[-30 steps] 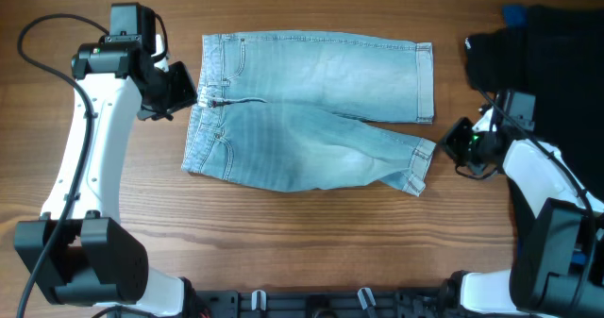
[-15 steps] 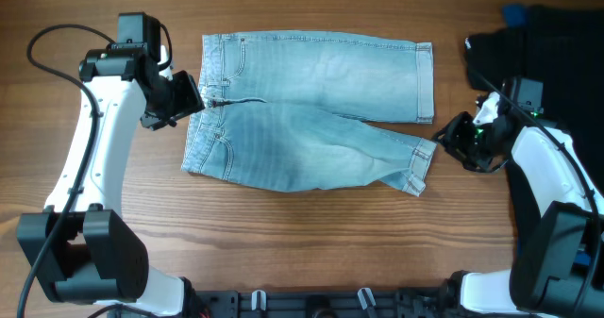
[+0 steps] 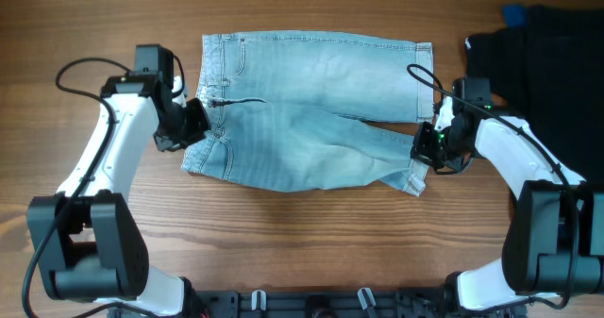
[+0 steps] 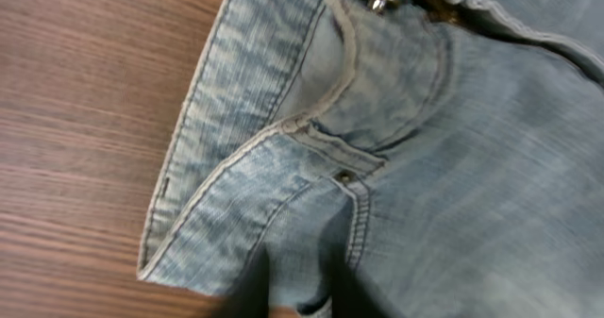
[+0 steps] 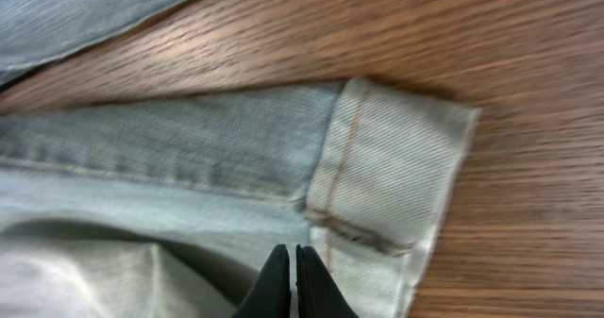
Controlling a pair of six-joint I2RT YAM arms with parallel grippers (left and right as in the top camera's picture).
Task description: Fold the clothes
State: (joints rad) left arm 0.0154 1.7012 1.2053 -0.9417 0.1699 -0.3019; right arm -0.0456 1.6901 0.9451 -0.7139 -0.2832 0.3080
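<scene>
The light-blue denim shorts [image 3: 311, 101] lie flat on the wooden table, waistband to the left and cuffed legs to the right. My left gripper [image 3: 192, 127] is at the lower left of the waistband. In the left wrist view its two fingers [image 4: 297, 285] are apart, with the denim [image 4: 425, 148] of the waistband corner still below them. My right gripper [image 3: 427, 146] is at the cuff of the near leg. In the right wrist view its fingers [image 5: 294, 257] are pressed together, tips on the denim [image 5: 189, 148] just beside the cuffed hem [image 5: 387, 167].
A black garment [image 3: 547, 63] lies at the far right, with a bit of dark blue fabric [image 3: 512, 14] at its top edge. Bare wood table [image 3: 302, 233] runs in front of the shorts.
Both arms moved inward to the shorts: the left gripper from beside the waistband to above its lower corner, the right gripper from just to the right of the shorts onto the near leg's cuff.
</scene>
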